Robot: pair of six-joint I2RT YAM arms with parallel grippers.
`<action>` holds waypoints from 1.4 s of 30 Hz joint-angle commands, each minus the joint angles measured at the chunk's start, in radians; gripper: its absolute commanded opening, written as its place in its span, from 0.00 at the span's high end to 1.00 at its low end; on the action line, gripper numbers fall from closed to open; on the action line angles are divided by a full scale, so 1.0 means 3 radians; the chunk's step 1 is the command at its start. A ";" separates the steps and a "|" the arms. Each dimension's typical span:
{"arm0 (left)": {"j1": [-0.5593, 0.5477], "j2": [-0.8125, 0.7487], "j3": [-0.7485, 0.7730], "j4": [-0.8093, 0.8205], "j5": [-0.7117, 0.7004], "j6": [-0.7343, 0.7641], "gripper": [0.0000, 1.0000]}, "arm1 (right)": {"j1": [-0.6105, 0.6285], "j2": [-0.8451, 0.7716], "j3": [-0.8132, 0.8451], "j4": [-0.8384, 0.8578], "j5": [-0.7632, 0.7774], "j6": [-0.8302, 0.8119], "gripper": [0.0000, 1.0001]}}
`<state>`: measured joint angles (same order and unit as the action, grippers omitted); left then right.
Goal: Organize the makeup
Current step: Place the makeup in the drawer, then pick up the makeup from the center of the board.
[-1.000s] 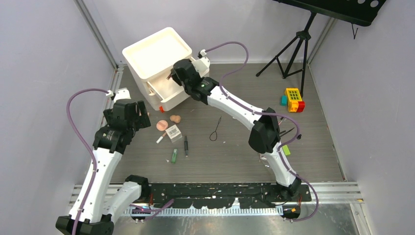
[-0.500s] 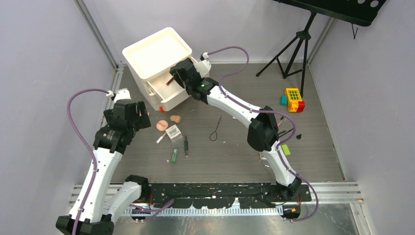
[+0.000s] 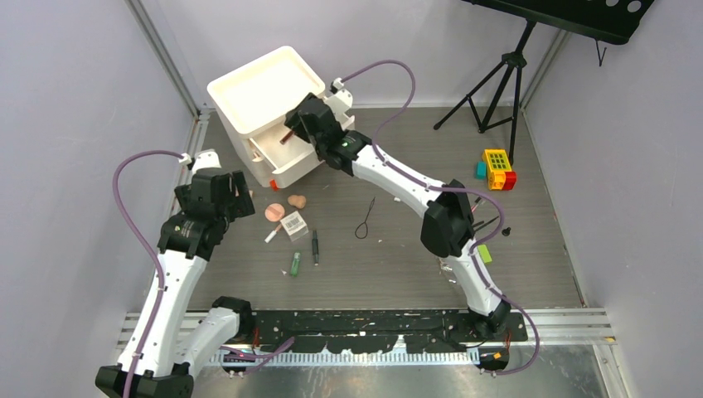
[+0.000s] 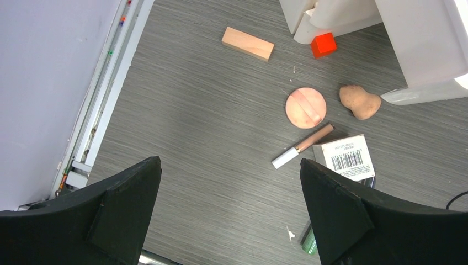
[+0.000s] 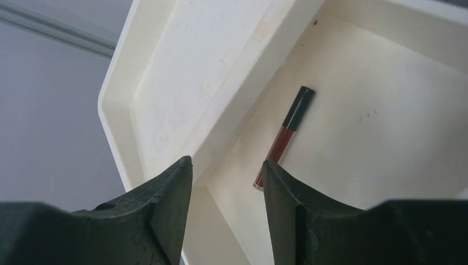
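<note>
"Why are the right fingers (image 5: 165,204) parked over that white plastic drawer box (image 3: 265,87)?"

"Look at the pulled-out drawer (image 5: 386,110). A slim dark red tube with a black cap (image 5: 287,132) lies flat on its floor, right under them. The fingers are apart with nothing between them, so I'd say that one counts as put away."

"And the left fingers (image 4: 121,204)?"

"Spread as wide as they go, holding nothing, hanging above the grey wood-grain surface (image 4: 193,138). My guess is they're waiting (or picking a target). The rest of the makeup sits loose just beyond them: a round peach puff (image 4: 305,107), a peach teardrop sponge (image 4: 360,102) beside it near the box's foot, a rose-gold tube with a white cap (image 4: 302,146) touching a clear box with a barcode label (image 4: 343,157), then a thin black pencil (image 3: 315,246) and a small green tube (image 3: 295,264) nearer the arms."

"The pale wooden block (image 4: 248,43) and small red cube (image 4: 323,44) too?"

"Not cosmetics, so I'd leave them. The puff lies so flat that it may be awkward to pinch."
</note>
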<state>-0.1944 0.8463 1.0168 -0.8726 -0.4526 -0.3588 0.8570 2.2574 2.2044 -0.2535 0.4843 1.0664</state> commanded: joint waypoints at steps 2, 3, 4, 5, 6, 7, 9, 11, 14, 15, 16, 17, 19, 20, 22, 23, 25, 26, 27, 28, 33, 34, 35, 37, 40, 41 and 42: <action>0.0044 -0.0020 0.0004 0.0111 -0.0053 0.0017 0.00 | -0.0007 -0.0733 -0.0150 0.0371 -0.0077 -0.0944 0.45; 0.0047 -0.0019 0.0003 0.0112 -0.0043 0.0015 0.00 | -0.0005 -0.0836 -0.0241 0.0387 -0.0081 -0.1065 0.45; 0.0049 -0.0017 0.0004 0.0116 -0.0029 0.0015 0.00 | -0.0004 -0.0946 -0.0368 0.0394 -0.0076 -0.1166 0.45; 0.0048 -0.0019 0.0001 0.0117 -0.0023 0.0012 0.00 | -0.0003 -0.1072 -0.0513 0.0399 -0.0069 -0.1285 0.45; 0.0049 -0.0016 0.0001 0.0117 -0.0024 0.0010 0.00 | -0.0003 -0.1194 -0.0657 0.0389 -0.0037 -0.1384 0.45; 0.0052 -0.0017 0.0001 0.0117 -0.0021 0.0005 0.00 | -0.0003 -0.1332 -0.0885 0.0374 0.0017 -0.1461 0.45; 0.0055 -0.0013 0.0002 0.0117 -0.0027 -0.0009 0.00 | -0.0011 -0.1607 -0.1245 0.0367 0.0095 -0.1618 0.44; 0.0055 -0.0013 0.0014 0.0105 -0.0006 -0.0041 0.00 | -0.0016 -0.1863 -0.1587 0.0312 0.0175 -0.1795 0.44; 0.0055 -0.0028 0.0021 0.0080 0.0152 -0.0134 0.00 | -0.0045 -0.2237 -0.2004 0.0137 0.0308 -0.1891 0.45; 0.0053 -0.0034 0.0013 0.0069 0.0205 -0.0198 0.01 | -0.0058 -0.2365 -0.2152 0.0080 0.0319 -0.1901 0.45; 0.0055 -0.0044 -0.0007 0.0053 0.0250 -0.0308 0.02 | -0.0077 -0.2513 -0.2287 0.0018 0.0330 -0.1914 0.45; 0.0055 -0.0053 -0.0034 0.0044 0.0312 -0.0408 0.04 | -0.0094 -0.2630 -0.2414 -0.0034 0.0337 -0.1923 0.45; 0.0055 -0.0079 -0.0134 0.0050 0.0437 -0.0586 0.06 | -0.0120 -0.2838 -0.2664 -0.0143 0.0334 -0.1942 0.44; 0.0055 -0.0081 -0.0187 0.0038 0.0466 -0.0666 0.06 | -0.0134 -0.2938 -0.2776 -0.0207 0.0333 -0.1932 0.45; 0.0055 -0.0082 -0.0316 0.0012 0.0445 -0.0863 0.07 | -0.0188 -0.3112 -0.2969 -0.0385 0.0310 -0.1880 0.45; 0.0055 -0.0073 -0.0394 0.0010 0.0441 -0.0942 0.07 | -0.0202 -0.3194 -0.3064 -0.0434 0.0284 -0.1843 0.45; 0.0055 -0.0067 -0.0560 0.0059 0.0473 -0.1102 0.07 | -0.0220 -0.3353 -0.3292 -0.0493 0.0204 -0.1783 0.44; 0.0055 -0.0063 -0.0656 0.0111 0.0502 -0.1183 0.07 | -0.0223 -0.3421 -0.3359 -0.0513 0.0162 -0.1755 0.44; 0.0055 -0.0061 -0.0752 0.0182 0.0533 -0.1242 0.08 | -0.0226 -0.3478 -0.3478 -0.0523 0.0111 -0.1735 0.44; 0.0055 -0.0060 -0.0879 0.0284 0.0558 -0.1282 0.08 | -0.0229 -0.3527 -0.3569 -0.0537 0.0065 -0.1711 0.44; 0.0055 0.0113 -0.1285 0.0984 0.0673 -0.1306 0.11 | -0.0229 -0.3664 -0.3918 -0.0556 -0.0152 -0.1598 0.44; 0.0055 0.0189 -0.1312 0.1096 0.0710 -0.1285 0.12 | -0.0230 -0.3680 -0.3955 -0.0559 -0.0219 -0.1586 0.44; 0.0055 0.0281 -0.1325 0.1187 0.0731 -0.1268 0.12 | -0.0229 -0.3691 -0.3982 -0.0559 -0.0266 -0.1573 0.44; 0.0055 0.0473 -0.1330 0.1347 0.0737 -0.1243 0.12 | -0.0232 -0.3722 -0.4014 -0.0595 -0.0314 -0.1554 0.45; 0.0055 0.0746 -0.1341 0.1575 0.0742 -0.1157 0.13 | -0.0228 -0.3771 -0.4075 -0.0603 -0.0327 -0.1533 0.44; 0.0054 0.0858 -0.1339 0.1631 0.0728 -0.1134 0.14 | -0.0231 -0.3789 -0.4086 -0.0616 -0.0326 -0.1529 0.45; 0.0055 0.0944 -0.1336 0.1693 0.0738 -0.1107 0.15 | -0.0229 -0.3807 -0.4101 -0.0628 -0.0322 -0.1527 0.44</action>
<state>-0.1829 1.0550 0.6113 -0.5270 -0.2386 -0.7212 0.7883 1.1687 0.9787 -0.4515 0.4023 0.5858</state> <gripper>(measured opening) 0.866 0.555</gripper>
